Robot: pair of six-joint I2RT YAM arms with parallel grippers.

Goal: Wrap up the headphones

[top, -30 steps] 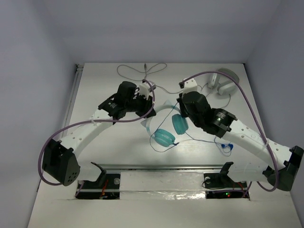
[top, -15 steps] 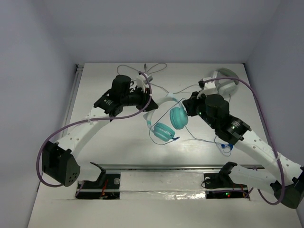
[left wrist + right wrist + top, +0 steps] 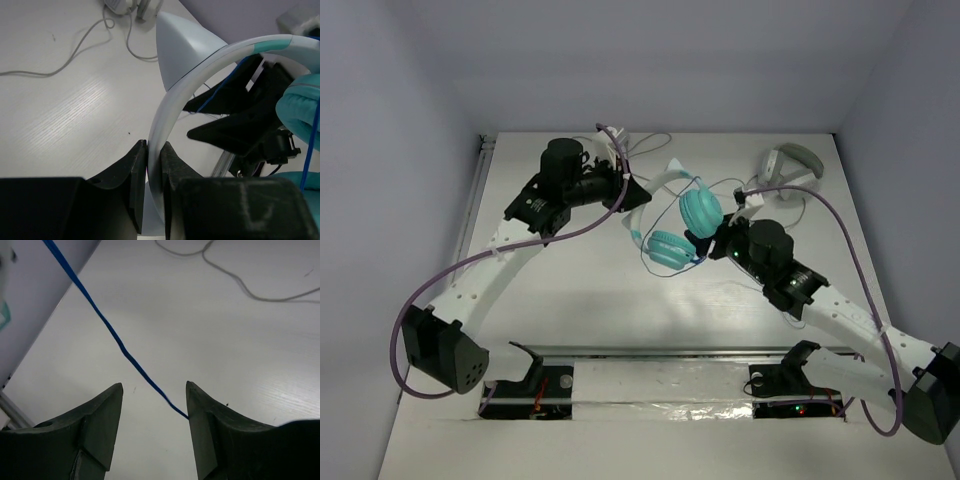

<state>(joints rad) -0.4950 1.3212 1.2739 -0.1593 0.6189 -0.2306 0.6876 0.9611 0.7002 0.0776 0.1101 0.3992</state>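
The headphones hang tilted above the table's middle, their two teal ear cups (image 3: 701, 208) (image 3: 667, 248) below a pale headband (image 3: 655, 185). My left gripper (image 3: 625, 190) is shut on that headband (image 3: 165, 115), its pads (image 3: 137, 160) pressed on both sides at the jaws (image 3: 154, 147). One ear cup (image 3: 300, 110) fills the right edge of the left wrist view. My right gripper (image 3: 708, 240) sits just right of the lower cup and stands open (image 3: 155, 386). The thin blue cable (image 3: 115, 337) slants loose between its fingers and touches the right fingertip (image 3: 192, 405).
A grey-white pair of headphones (image 3: 790, 165) lies at the back right. Its grey cable (image 3: 620, 150) (image 3: 235, 280) snakes across the back of the table. A metal rail (image 3: 475, 200) runs along the table's left edge.
My left gripper carried the headphones up and toward the back. My right gripper opened and let go of the blue cable, and sank a little.
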